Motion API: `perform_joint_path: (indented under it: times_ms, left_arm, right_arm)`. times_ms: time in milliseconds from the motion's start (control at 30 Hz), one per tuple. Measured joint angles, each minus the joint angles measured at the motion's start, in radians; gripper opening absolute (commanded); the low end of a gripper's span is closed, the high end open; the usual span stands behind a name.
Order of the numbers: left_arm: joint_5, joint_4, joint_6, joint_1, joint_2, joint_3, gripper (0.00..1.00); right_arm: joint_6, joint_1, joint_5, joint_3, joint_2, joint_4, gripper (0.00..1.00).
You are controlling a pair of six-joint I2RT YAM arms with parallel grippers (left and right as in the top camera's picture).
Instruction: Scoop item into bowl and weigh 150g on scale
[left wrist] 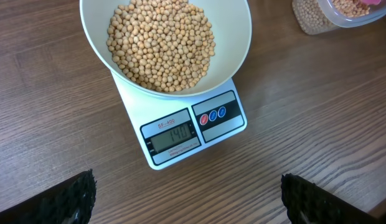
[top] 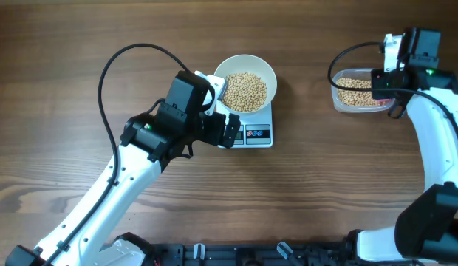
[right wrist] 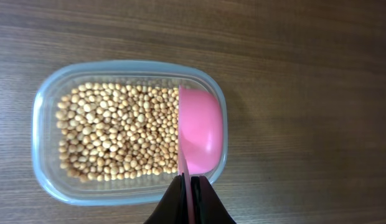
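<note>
Right of the flat white scale (left wrist: 134, 102), right gripper (right wrist: 190, 186) pinches a pink plastic scoop (right wrist: 199, 127); left gripper (left wrist: 190, 200) gapes empty. Round white bowl (left wrist: 243, 37) of tan beans (left wrist: 162, 40) sits on scale; only left wrist view shows display digits.

We read "SF-400" on the scale (left wrist: 192, 129), printed at twelve o'clock of its grey display (left wrist: 174, 137). The display's digits look like 140, though we cannot settle the middle one.
</note>
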Motion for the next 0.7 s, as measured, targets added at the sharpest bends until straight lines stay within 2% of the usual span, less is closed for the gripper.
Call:
perform_joint_path:
  times_ms: [300, 700]
  left_arm:
    - [0.0, 0.0, 0.0, 0.0, 0.0, 0.0, 1.0]
    - [0.0, 0.0, 0.0, 0.0, 0.0, 0.0, 1.0]
  right_arm:
    - [0.001, 0.003, 0.005, 0.0, 0.057, 0.009, 0.04]
    - [0.0, 0.003, -0.124, 0.0, 0.066, -0.005, 0.04]
